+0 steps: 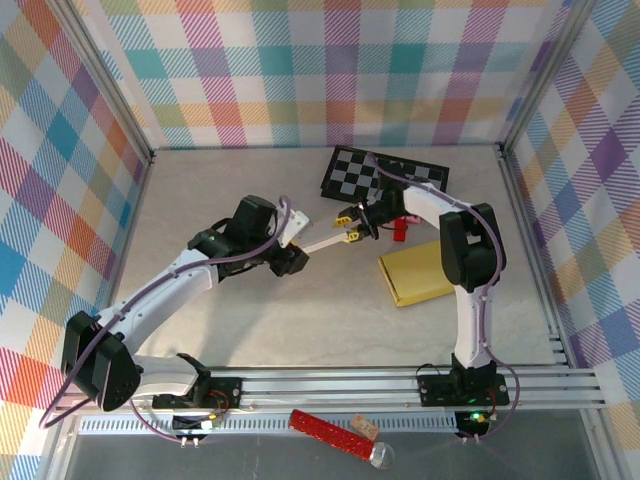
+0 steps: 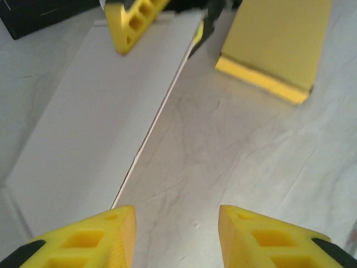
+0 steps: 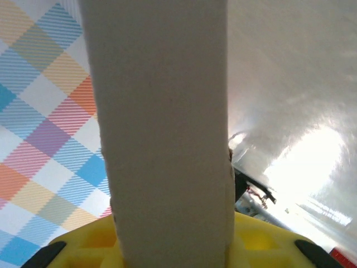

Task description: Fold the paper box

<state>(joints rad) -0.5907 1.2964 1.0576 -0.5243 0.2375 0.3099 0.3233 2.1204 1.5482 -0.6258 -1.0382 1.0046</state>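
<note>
Mid-worktop, seen from overhead: the paper box (image 1: 322, 243), flat and white, lies as a narrow strip between your two claws. It runs from about 8 o'clock up to 2 o'clock across the grey worktop (image 1: 250, 330).

Your right claw (image 1: 350, 230) grips the strip's 2 o'clock end, its yellow fingers closed on the card. In the right wrist view the paper box (image 3: 162, 128) rises straight toward 12 o'clock out of the right claw (image 3: 173, 245), pinched between the two yellow fingers (image 3: 95, 243).

Your left claw (image 1: 297, 256) sits at the strip's 8 o'clock end. Its jaws stand moderately apart and hold nothing. In the left wrist view bare worktop (image 2: 234, 151) shows between the fingers of the left claw (image 2: 175, 215). The paper box (image 2: 95, 128) stretches away toward 1 o'clock from the left finger (image 2: 83, 240). Whether that finger touches the card's near corner, you cannot tell from here. At the far end the right claw (image 2: 164, 25) clamps the sheet's edge.

A yellow block (image 1: 415, 275) rests at 4 o'clock from the box, near but apart from it; it appears at 1 o'clock in the left wrist view (image 2: 273, 44). A black-and-white checkerboard (image 1: 385, 175) lies at 1 o'clock, beyond the right claw.
</note>
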